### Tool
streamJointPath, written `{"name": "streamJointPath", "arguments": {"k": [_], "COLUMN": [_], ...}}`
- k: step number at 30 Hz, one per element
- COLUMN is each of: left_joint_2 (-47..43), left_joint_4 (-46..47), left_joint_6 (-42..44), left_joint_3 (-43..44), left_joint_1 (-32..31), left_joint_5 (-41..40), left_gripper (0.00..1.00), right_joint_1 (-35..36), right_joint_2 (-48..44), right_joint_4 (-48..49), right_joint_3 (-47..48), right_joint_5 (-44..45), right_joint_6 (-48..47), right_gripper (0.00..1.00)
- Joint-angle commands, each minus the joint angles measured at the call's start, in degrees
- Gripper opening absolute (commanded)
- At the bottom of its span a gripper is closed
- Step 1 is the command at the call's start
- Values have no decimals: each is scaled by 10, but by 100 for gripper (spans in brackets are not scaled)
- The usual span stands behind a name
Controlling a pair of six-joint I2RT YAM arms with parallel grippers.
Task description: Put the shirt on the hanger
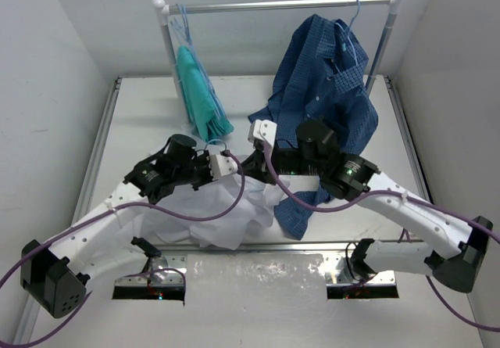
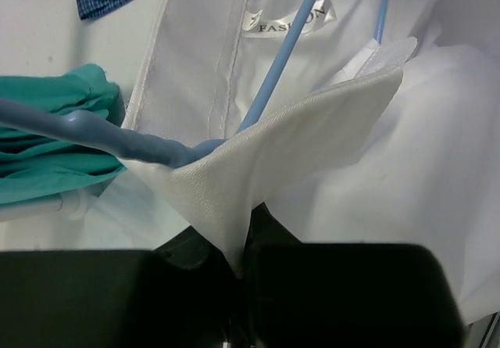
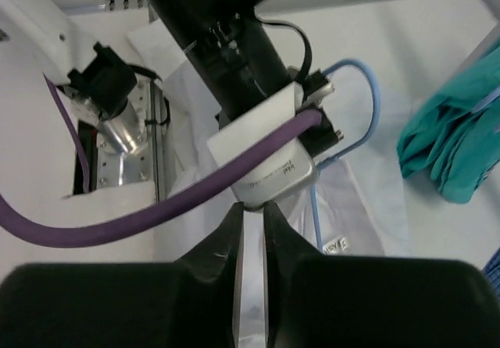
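Blue checked shirt (image 1: 324,105) hangs off the right end of the clothes rail (image 1: 273,5), its tail spilling onto the table (image 1: 141,121). Teal garment (image 1: 201,98) dangles at the left end.

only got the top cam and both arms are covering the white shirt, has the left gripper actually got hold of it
Observer: Yes. In the left wrist view, the left gripper is shut on the shirt, pinching a collar point between its fingers.
Operator: ok, anything inside the neck opening yet
Observer: The hanger. Its pale-blue wire lies across the FASHION label inside the neck, and its twisted neck sticks out to the left of the pinched collar point.
Operator: and the other arm, gripping or not
Observer: In its own wrist view, the right gripper is almost shut, with a thin pale strip between the fingers. I cannot tell if that is pinched fabric.
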Motion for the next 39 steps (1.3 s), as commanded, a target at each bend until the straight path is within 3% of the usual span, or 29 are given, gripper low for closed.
{"name": "streamJointPath", "arguments": {"k": [1, 3, 4, 7, 12, 19, 22, 23, 24, 26, 28, 32, 35, 39], "left_joint_2": [-4, -7, -8, -22, -34, -26, -22, -21, -20, -21, -21, -23, -19, -3], "left_joint_4": [42, 42, 40, 40, 50, 52, 58, 58, 56, 38, 5, -21, -23, -34], "left_joint_6": [14, 8, 8, 8, 9, -1, -12, -14, -16, -16, -1, 8, 15, 53], "left_joint_3": [8, 13, 14, 9, -4, 1, 4, 5, 7, 14, 18, 16, 24, 25], "left_joint_1": [-5, -5, -5, -5, -5, -6, -5, -5, -5, -4, 6, 56, 105, 122], "left_joint_5": [29, 36, 41, 58, 77, 76, 82, 82, 82, 74, 77, 106, 132, 130], "left_gripper": [0, 0, 0, 0, 0, 0, 0, 0, 0, 1, 15, 28, 26, 11], "right_joint_1": [-30, -71, -86, -117, -117, -117, -113, -113, -113, -120, -131, -147, -161, -169], "right_joint_2": [49, 58, 61, 65, 124, 155, 169, 170, 166, 150, 118, 74, 39, 7], "right_joint_4": [-66, -28, 0, 94, 124, 193, 213, 215, 213, 185, 131, 55, 36, 30], "right_joint_3": [-1, -28, -41, -91, -74, -97, -94, -92, -91, -97, -107, -122, -141, -161], "right_joint_5": [-32, -75, -95, -146, -171, -167, -160, -158, -157, -137, -120, -88, -86, -79], "right_joint_6": [-48, -35, -26, -1, 32, 80, 100, 102, 103, 84, 39, -9, -14, -19], "right_gripper": [13, 35, 38, 41, 40, 30, 19, 5, 0, 0, 0, 0, 0, 0]}}
